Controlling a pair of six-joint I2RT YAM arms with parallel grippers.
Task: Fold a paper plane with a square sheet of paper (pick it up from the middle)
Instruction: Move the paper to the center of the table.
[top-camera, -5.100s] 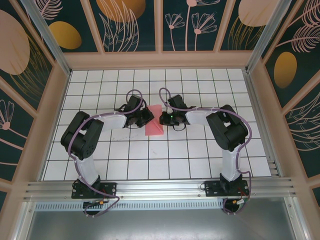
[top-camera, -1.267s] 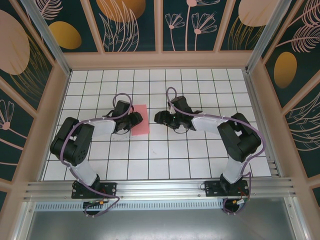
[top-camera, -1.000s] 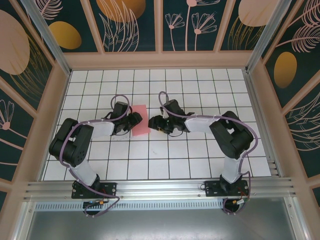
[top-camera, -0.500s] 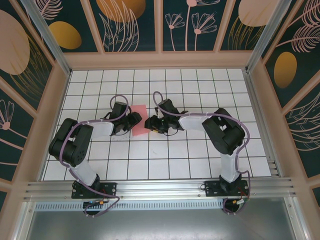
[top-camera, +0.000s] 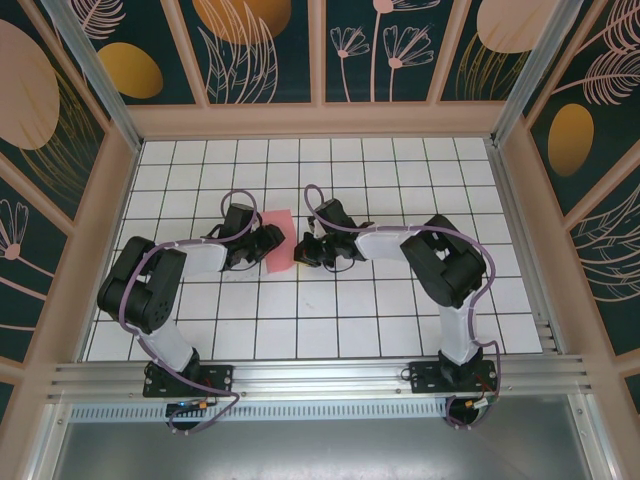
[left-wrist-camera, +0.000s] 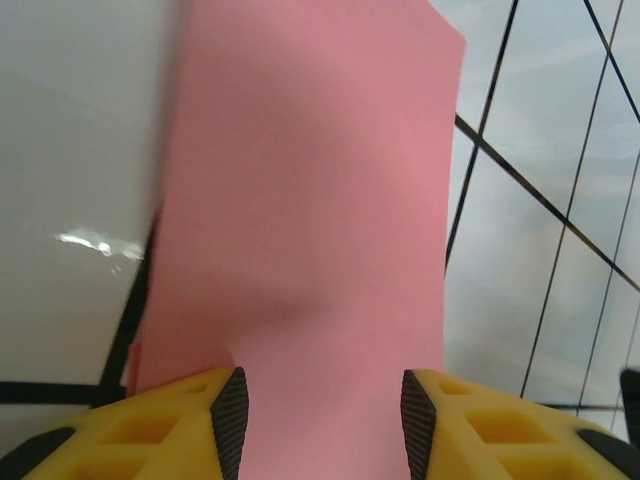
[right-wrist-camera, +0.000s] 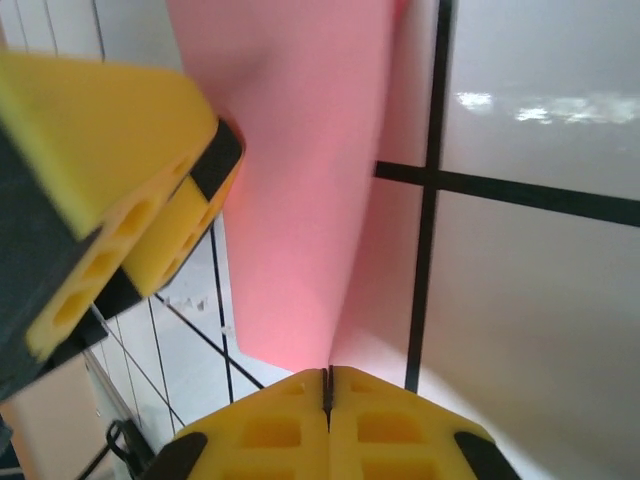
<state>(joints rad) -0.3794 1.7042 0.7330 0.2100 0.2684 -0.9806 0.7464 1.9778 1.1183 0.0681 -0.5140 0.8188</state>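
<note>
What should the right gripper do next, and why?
Probably lift slightly and carry that edge toward the left gripper. The right gripper looks shut on the edge of the square sheet of paper, while the left's open jaws straddle the opposite side.

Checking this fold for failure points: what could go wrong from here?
1. The right gripper looks shut on just the edge of the paper; a pull could slip it free or tear it.
2. The left gripper stands open astride the paper without clamping it, so the paper may slide and the crease may go crooked.
3. The two grippers sit close together over the paper, so another move inward might make them collide.
</note>
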